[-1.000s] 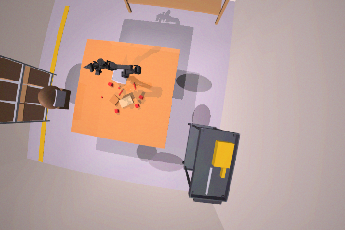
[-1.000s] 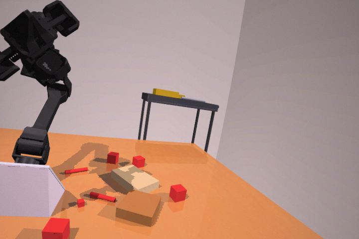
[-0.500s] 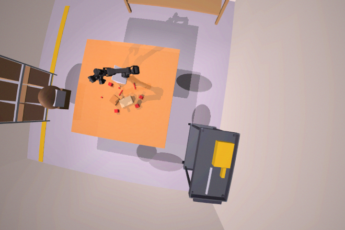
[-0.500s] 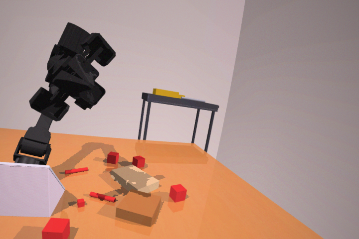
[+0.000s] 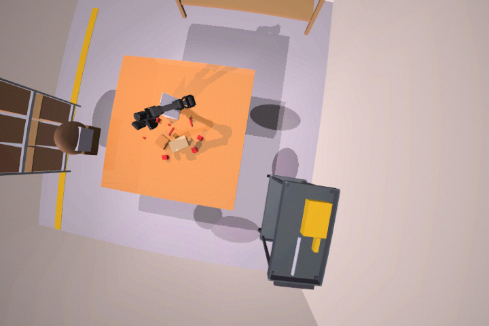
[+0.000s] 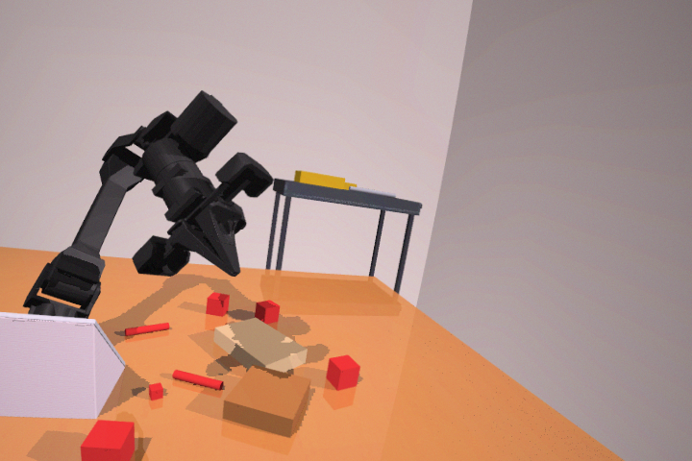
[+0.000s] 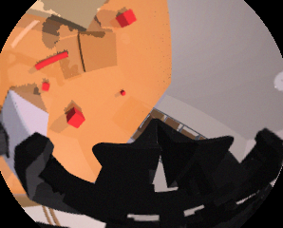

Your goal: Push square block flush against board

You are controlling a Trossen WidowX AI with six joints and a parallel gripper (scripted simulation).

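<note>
The square brown block (image 5: 161, 140) (image 6: 268, 400) (image 7: 98, 51) lies flat on the orange table (image 5: 199, 184) (image 6: 466, 391). The pale tan board (image 5: 178, 143) (image 6: 259, 343) lies just beyond it and is turned at an angle to it. One corner of the board comes close to the block's edge; I cannot tell whether they touch. My gripper (image 5: 137, 125) (image 6: 233, 270) (image 7: 155, 121) is shut and holds nothing. It hangs in the air, well above the table and off to the side of both parts, with its tip pointing down.
A white box (image 5: 167, 100) (image 6: 31, 369) (image 7: 18, 121) stands by the arm's base. Several red cubes, including one (image 6: 343, 372) and another (image 6: 107, 440), lie around the parts with two red sticks (image 6: 197, 379) (image 6: 146, 328). A grey side table (image 6: 347, 198) stands beyond.
</note>
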